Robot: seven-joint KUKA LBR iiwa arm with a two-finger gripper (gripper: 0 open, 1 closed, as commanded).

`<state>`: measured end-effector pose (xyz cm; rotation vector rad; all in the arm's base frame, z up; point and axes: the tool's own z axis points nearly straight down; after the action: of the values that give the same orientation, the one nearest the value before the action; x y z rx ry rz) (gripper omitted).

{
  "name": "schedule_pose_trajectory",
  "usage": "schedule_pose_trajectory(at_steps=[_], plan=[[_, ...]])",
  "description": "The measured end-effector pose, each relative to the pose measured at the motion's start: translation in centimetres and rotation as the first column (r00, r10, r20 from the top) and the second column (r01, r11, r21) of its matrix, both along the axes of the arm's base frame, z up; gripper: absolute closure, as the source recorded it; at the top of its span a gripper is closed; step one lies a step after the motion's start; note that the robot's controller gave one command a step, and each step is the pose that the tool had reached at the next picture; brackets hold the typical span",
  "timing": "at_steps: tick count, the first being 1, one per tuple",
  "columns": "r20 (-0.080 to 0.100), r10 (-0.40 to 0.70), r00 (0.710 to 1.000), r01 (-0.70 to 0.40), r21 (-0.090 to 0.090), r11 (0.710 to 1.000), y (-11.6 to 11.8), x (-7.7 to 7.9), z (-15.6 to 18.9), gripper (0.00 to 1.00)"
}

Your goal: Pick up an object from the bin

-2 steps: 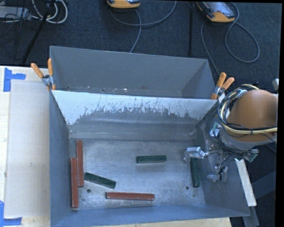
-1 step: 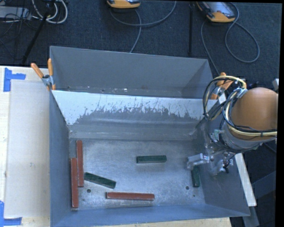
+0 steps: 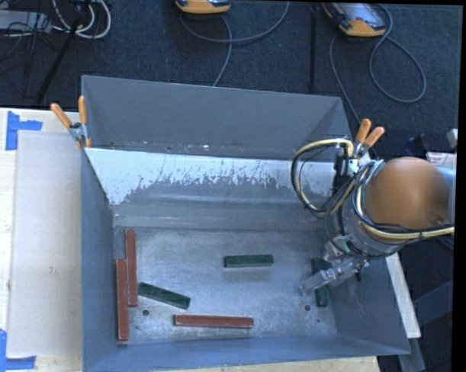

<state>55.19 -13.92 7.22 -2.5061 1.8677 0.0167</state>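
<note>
1. The claw (image 3: 322,282) hangs low over the bin's floor at the 3 o'clock side, close to the right wall. Whether it is spread or pressed together cannot be told.
2. A dark green piece (image 3: 321,298) lies right under the claw, showing at its 6 o'clock and 12 o'clock edges. Whether the claw grips it is not clear.
3. At the claw's 1 o'clock sit the arm's orange cover (image 3: 404,193) and looped cables (image 3: 316,177).
4. At the claw's 9 o'clock, near the floor's centre, a green block (image 3: 248,260) lies flat and well apart from it.
5. A long red-brown bar (image 3: 213,322) lies at the floor's 6 o'clock, near the front wall.
6. A second green block (image 3: 163,296) lies tilted at the floor's 8 o'clock.
7. Two more red-brown bars (image 3: 125,284) lie lengthwise along the left wall of the grey bin (image 3: 212,127) at 9 o'clock, side by side and touching.
</note>
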Motion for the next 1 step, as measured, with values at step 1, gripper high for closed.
schedule_pose_trajectory(at_steps=[1], plan=[[-0.004,0.001,1.000,-0.001,-0.010,1.000,0.59,0.08,0.10,0.00]])
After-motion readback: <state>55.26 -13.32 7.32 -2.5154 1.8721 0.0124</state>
